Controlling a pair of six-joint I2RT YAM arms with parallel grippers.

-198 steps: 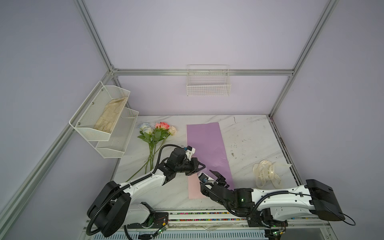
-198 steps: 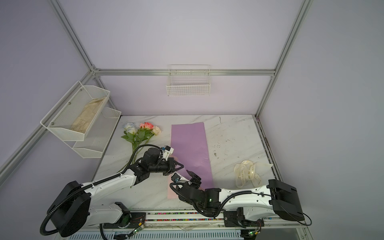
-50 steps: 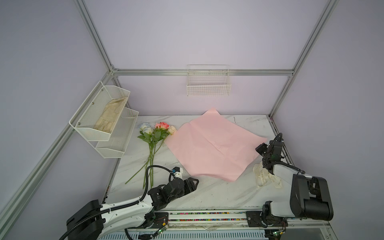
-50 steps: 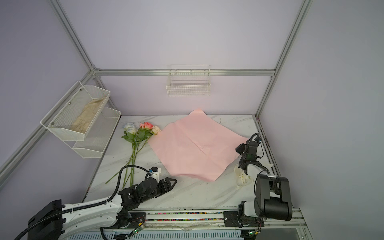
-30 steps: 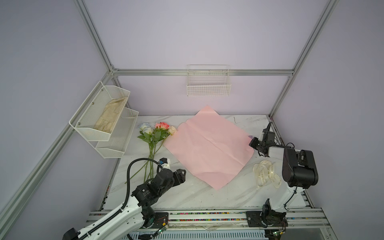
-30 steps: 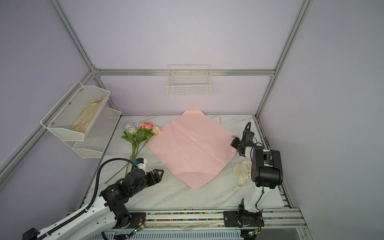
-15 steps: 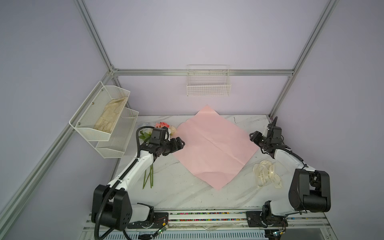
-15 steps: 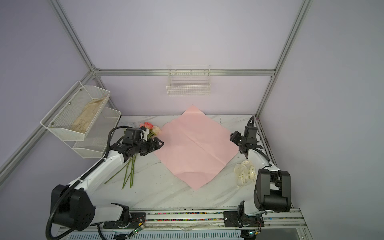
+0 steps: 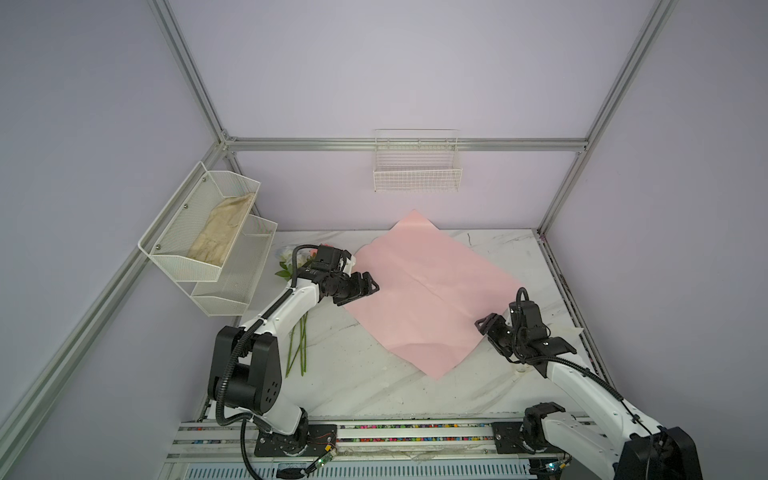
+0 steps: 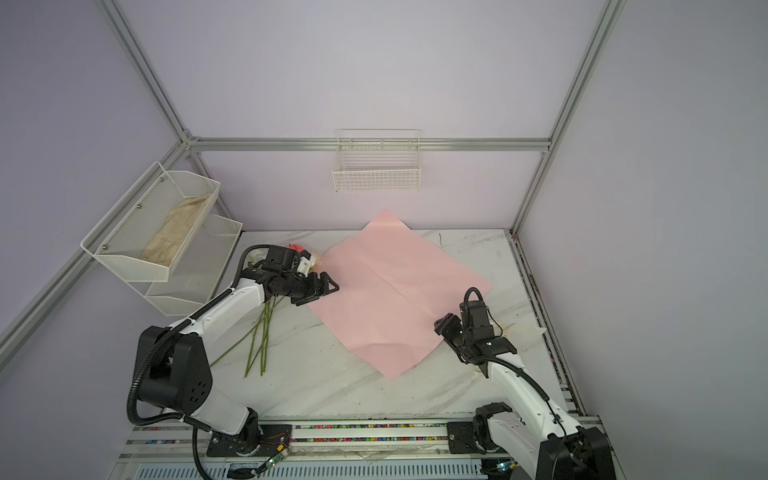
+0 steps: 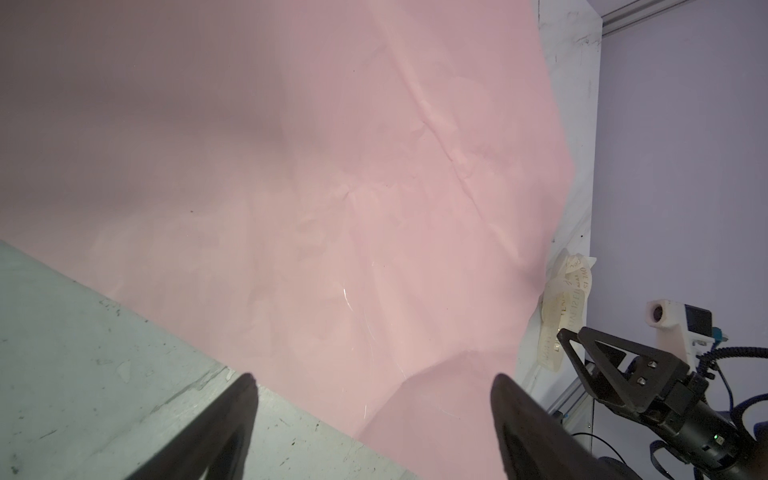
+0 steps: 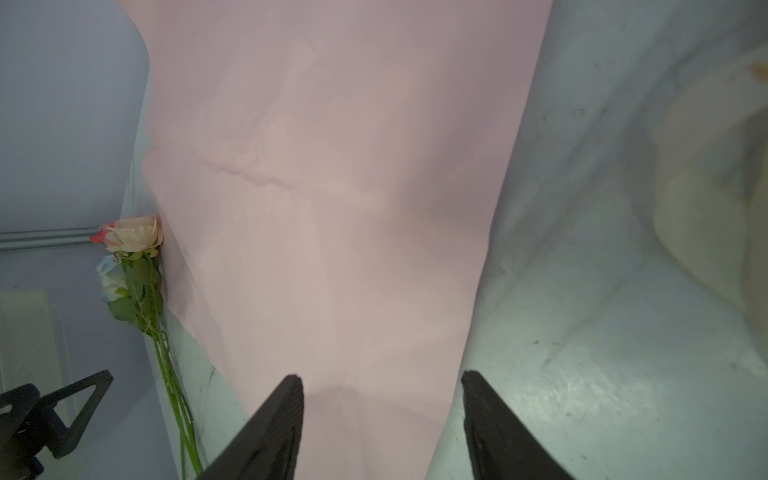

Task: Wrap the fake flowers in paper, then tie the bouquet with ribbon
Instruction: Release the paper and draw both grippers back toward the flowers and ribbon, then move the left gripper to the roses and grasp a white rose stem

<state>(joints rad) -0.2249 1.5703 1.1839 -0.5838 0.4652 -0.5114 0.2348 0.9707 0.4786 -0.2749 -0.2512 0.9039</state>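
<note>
Fingers (image 11: 232, 419) of the left gripper (image 9: 362, 291) are standing wide apart, empty, over the left edge of the pink wrap paper (image 9: 419, 291). The right gripper (image 9: 487, 332) is gaping empty by the paper's right corner. The bouquet of fake flowers (image 12: 139, 274) is lying on the table (image 9: 353, 386), just beside the paper.

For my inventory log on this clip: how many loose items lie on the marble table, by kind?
pink wrap paper: 1
bouquet of fake flowers: 1
cream printed ribbon: 1
Total: 3
</note>
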